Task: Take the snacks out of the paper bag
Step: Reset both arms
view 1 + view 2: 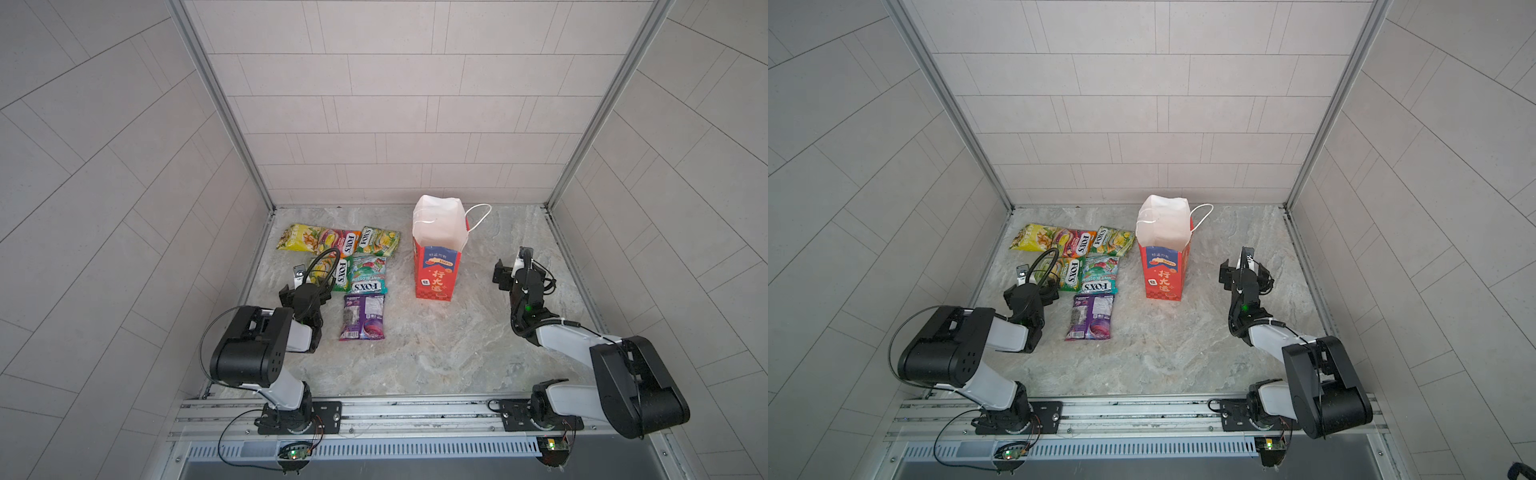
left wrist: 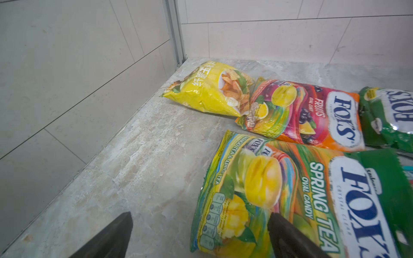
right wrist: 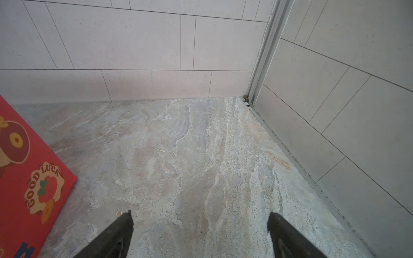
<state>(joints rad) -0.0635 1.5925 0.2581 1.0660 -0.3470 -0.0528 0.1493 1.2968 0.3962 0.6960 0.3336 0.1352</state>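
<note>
Left of centre in both top views, the snacks (image 1: 345, 266) lie flat on the counter (image 1: 415, 357), outside the paper bag (image 1: 434, 272). The upper row holds a plain yellow packet (image 1: 297, 237), a pink-orange packet (image 1: 337, 242) and a green packet (image 1: 380, 242). Below these lie a yellow-green packet (image 1: 332, 270) and a teal packet (image 1: 368, 274), with a purple packet (image 1: 362, 316) lowest. We count six.

The paper bag stands upright just right of centre, mouth open, apart from the packets. Its white interior shows no packet, though the part behind its near wall is hidden. We judge the removal complete; only confirming an empty bag is left.

The left hand (image 2: 200, 220) sits over the edge of the yellow-green packet, jaws wide, gripping nothing. The right hand (image 3: 199, 220), right of the bag, stands wide over bare counter, likewise empty.
</note>
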